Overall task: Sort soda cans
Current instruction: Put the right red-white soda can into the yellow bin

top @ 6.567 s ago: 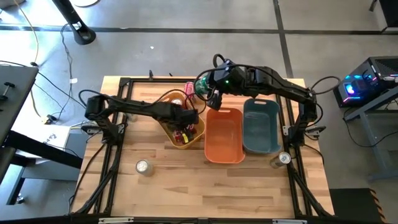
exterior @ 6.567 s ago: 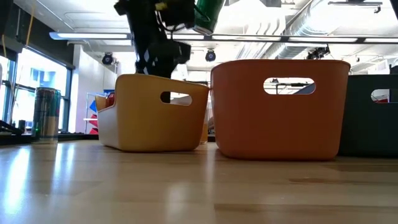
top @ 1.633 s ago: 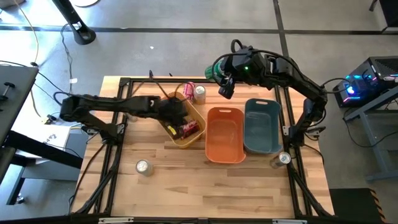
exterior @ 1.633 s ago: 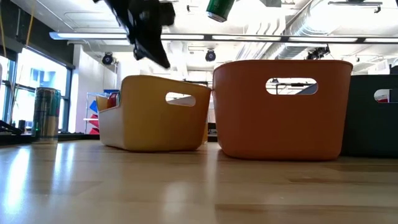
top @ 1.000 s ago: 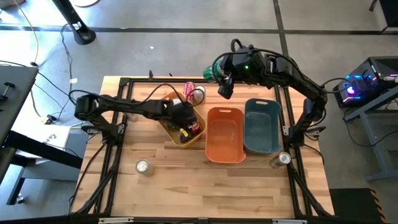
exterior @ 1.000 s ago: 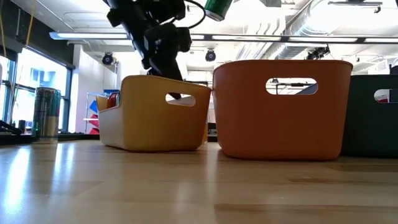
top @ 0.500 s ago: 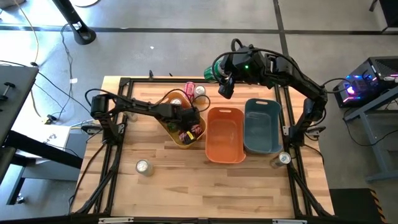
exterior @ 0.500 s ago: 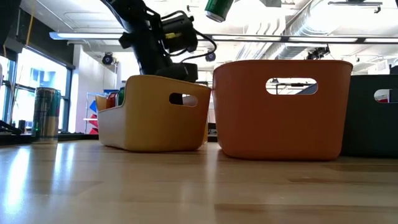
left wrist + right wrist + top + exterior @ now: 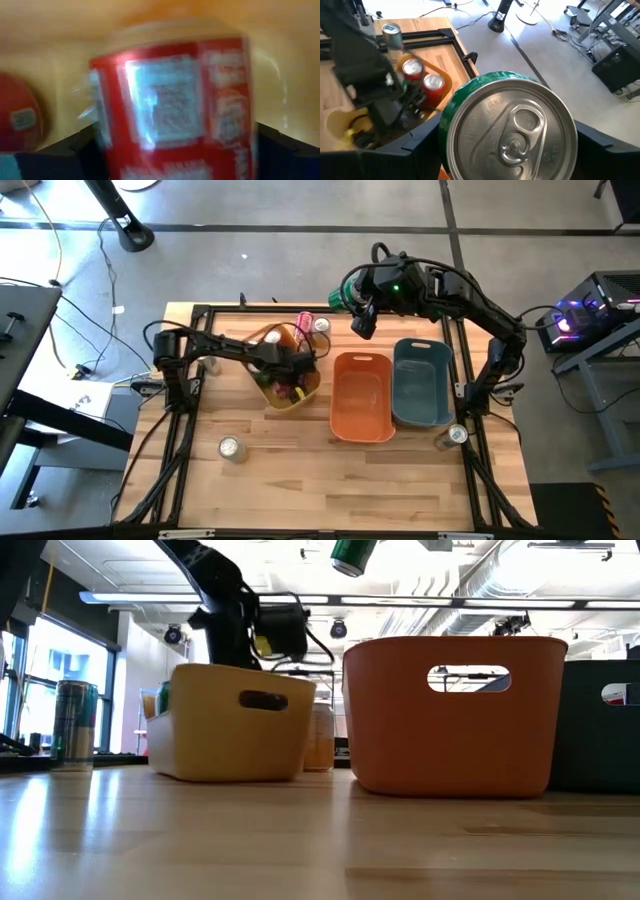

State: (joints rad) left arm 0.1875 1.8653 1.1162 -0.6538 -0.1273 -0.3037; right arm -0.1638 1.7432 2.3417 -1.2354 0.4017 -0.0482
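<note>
The right gripper (image 9: 507, 165) pinches a green soda can (image 9: 509, 131), its top facing the wrist. The left gripper (image 9: 175, 150), down in the yellow bin (image 9: 281, 400), clamps a red soda can (image 9: 175, 105).

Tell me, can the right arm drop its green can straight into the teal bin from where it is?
Probably not: the right tool holds the green can high beyond the orange bin's far end, not over the teal bin.

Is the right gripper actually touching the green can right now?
Touching. The right wrist view shows the green can filling the space between the right gripper fingers; the low view shows it held aloft.
</note>
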